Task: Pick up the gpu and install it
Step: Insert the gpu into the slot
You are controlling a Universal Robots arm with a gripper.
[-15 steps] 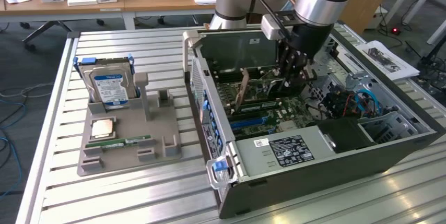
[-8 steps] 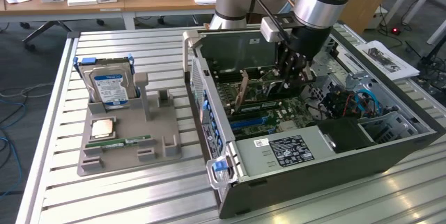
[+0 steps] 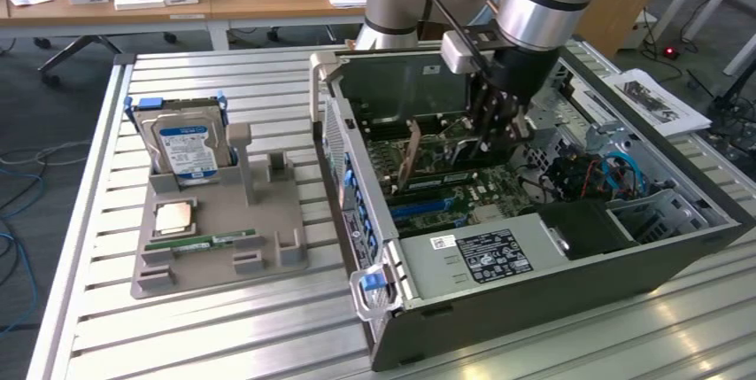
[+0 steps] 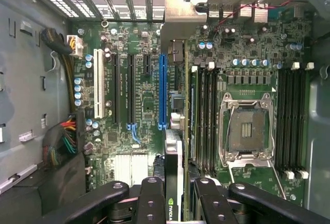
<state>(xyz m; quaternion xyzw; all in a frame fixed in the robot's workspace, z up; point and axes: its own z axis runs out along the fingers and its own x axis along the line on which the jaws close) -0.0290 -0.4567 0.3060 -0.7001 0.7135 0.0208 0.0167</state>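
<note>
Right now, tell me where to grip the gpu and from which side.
Pinch the gpu across its two flat faces at the upper edge, coming straight down: it stands on edge over the motherboard, walled in by the case. The jaws clamp it so.

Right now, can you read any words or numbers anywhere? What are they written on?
"NVIDIA": on the edge of the gpu, running sideways.
Blue-and-white label on the hard drive: too small to read.
Black label on the computer case: too small to read.
White print on the motherboard: too small to read.
</note>
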